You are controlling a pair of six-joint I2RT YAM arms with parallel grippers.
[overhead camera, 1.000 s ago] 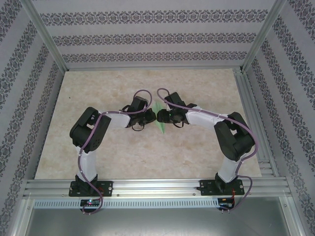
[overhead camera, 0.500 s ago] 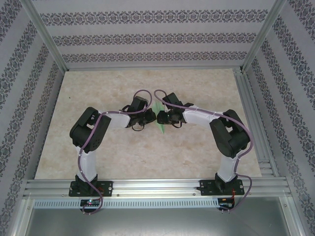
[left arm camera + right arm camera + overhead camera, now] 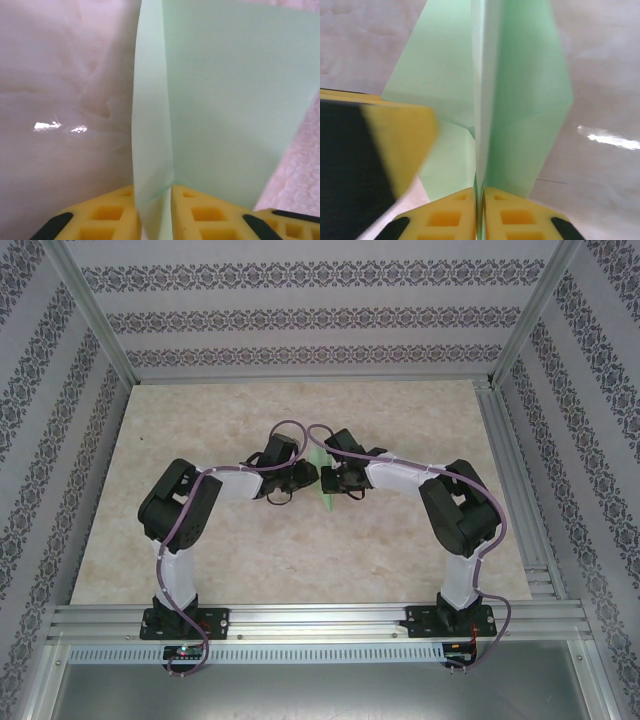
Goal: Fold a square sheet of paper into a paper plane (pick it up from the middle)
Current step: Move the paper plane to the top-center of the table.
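Note:
The square sheet of paper is folded into a pale mint-green paper plane [image 3: 321,458] that stands on edge at mid-table between both grippers. My right gripper [image 3: 330,480] reaches it from the right. In the right wrist view, my right gripper [image 3: 481,215] is shut on the centre crease of the paper plane [image 3: 520,100], yellow pads pressed flat against it. My left gripper [image 3: 307,479] comes in from the left. In the left wrist view, my left gripper [image 3: 155,212] is open by a narrow gap, with the keel of the paper plane [image 3: 225,100] loose between its pads [image 3: 110,215].
The beige marbled table [image 3: 220,550] is bare around the arms. Aluminium frame rails [image 3: 320,620] run along the near edge and the right side, with patterned walls behind. A blurred yellow-and-black finger [image 3: 380,145] of the left gripper crosses the left of the right wrist view.
My right gripper has closed on the plane's crease and moved slightly lower. My left gripper, shut on the paper a second ago, has loosened to a narrow gap.

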